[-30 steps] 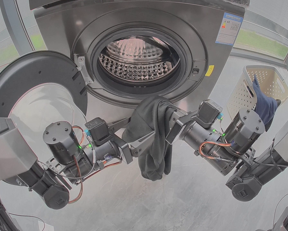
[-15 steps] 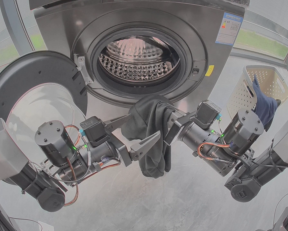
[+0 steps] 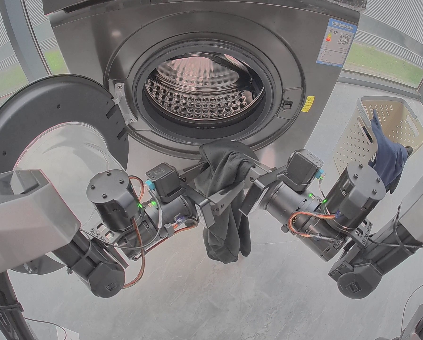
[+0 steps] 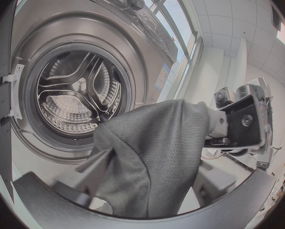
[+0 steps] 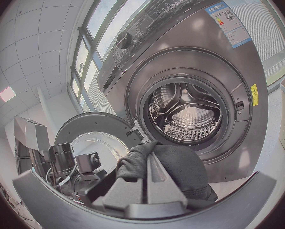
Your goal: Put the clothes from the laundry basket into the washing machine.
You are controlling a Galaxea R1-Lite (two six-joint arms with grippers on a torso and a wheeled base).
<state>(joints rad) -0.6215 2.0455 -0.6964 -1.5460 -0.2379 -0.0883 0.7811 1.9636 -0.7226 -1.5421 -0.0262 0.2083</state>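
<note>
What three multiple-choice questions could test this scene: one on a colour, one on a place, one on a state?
1. What colour is the cloth hanging over the rim of the laundry basket? A blue; B red; C white.
2. Where is the dark grey garment, relative to the washing machine? A inside it; B hanging in front of it, below its opening; C behind it.
3. How is the washing machine's door? A shut; B open; C taken off.
Answers: 1 A, blue fabric drapes over the rim. 2 B, the right gripper is shut on it outside the opening. 3 B, the door stands swung to the robot's left.
</note>
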